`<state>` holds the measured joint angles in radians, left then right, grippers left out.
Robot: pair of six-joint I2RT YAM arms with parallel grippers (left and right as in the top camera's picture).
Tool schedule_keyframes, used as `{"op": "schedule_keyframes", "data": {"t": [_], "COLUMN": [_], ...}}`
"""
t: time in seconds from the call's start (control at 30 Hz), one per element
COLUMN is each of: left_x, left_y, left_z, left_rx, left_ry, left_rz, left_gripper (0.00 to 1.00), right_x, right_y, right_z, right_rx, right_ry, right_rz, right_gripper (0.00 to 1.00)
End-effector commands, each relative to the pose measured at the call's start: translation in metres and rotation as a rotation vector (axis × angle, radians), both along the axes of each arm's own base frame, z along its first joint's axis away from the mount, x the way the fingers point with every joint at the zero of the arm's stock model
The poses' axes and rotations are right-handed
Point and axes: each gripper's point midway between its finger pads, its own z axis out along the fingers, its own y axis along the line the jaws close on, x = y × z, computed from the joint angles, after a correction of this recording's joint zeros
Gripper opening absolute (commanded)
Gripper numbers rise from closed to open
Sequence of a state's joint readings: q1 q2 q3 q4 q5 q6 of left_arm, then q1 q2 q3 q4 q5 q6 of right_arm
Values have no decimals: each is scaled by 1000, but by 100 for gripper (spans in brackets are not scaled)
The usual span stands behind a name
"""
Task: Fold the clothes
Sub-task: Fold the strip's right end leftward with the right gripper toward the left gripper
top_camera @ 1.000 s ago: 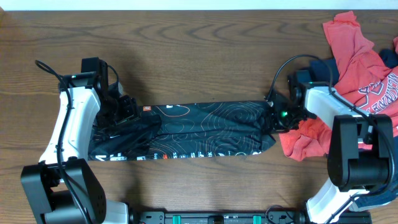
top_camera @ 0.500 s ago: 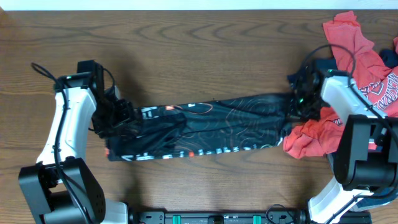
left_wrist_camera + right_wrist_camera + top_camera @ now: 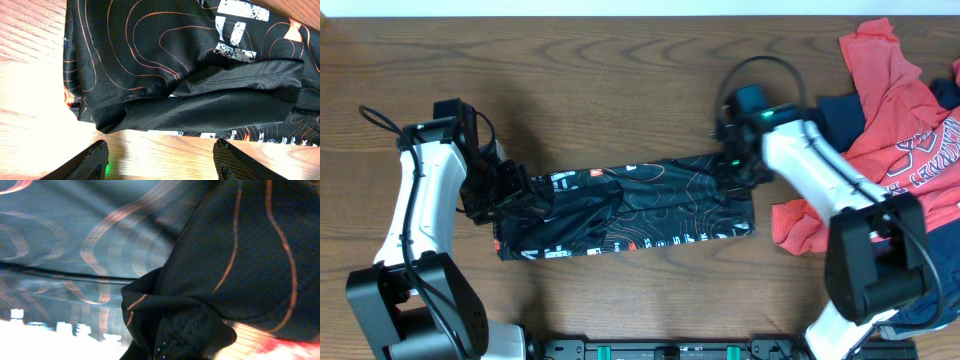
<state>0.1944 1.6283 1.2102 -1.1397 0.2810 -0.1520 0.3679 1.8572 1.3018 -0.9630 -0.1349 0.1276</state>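
Observation:
The black jersey (image 3: 630, 205) with wavy lines lies as a long folded band across the table's middle. My left gripper (image 3: 508, 190) sits at its left end. In the left wrist view the left gripper (image 3: 160, 155) is open over bare wood, and the jersey's edge (image 3: 190, 100) lies just ahead of the fingers. My right gripper (image 3: 735, 165) is at the band's right end, at the far corner. In the right wrist view bunched black cloth (image 3: 180, 325) fills the jaws and hides the fingers. The red tee (image 3: 900, 120) and the navy garment (image 3: 835, 112) lie piled at the right.
Part of the red tee (image 3: 798, 222) spreads onto the wood just right of the jersey's right end. The right arm's cable (image 3: 760, 65) loops above the gripper. The wooden table (image 3: 620, 80) shows bare behind the jersey.
The right gripper pulled the jersey's right end out to the right, then carried it back left. The band now lies shorter and slack. The left arm shifted slightly left.

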Motion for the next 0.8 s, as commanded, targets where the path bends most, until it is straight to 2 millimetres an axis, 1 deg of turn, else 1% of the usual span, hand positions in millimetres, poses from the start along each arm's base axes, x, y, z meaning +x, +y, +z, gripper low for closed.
{"op": "schedule_keyframes", "data": {"t": [0.0,0.17,0.3,0.37,0.47,0.53,0.6,0.63,0.7,0.77], "left_x": [4,4,4,4,4,4,4,4,4,4], "left_y": [3,3,3,3,3,3,3,3,3,3], "left_z": [6,6,6,6,6,6,6,6,6,6], "left_rx": [16,16,16,16,16,16,16,16,16,16], "left_ry": [-24,-24,-24,-24,-24,-23,-24,-24,-24,-24], "left_rz": [-19,-19,-19,-19,-19,-19,-19,-19,-19,-19], "left_gripper": [69,69,69,69,69,69,69,69,69,69], "right_x": [-5,-18,-26,-27,-27,-28,-28,-28,-27,-29], "right_y": [26,61,79,88,97,103,108,110,116,125], "right_z": [1,-6,-9,-9,-8,-8,-7,-7,-6,-4], "right_rx": [6,40,49,60,74,81,87,91,107,144], "right_ry": [-9,0,-5,-22,-42,-53,-64,-69,-78,-80], "right_rz": [-4,63,116,136,158,171,183,187,195,208], "right_gripper": [1,1,1,2,6,7,13,14,15,24]}}
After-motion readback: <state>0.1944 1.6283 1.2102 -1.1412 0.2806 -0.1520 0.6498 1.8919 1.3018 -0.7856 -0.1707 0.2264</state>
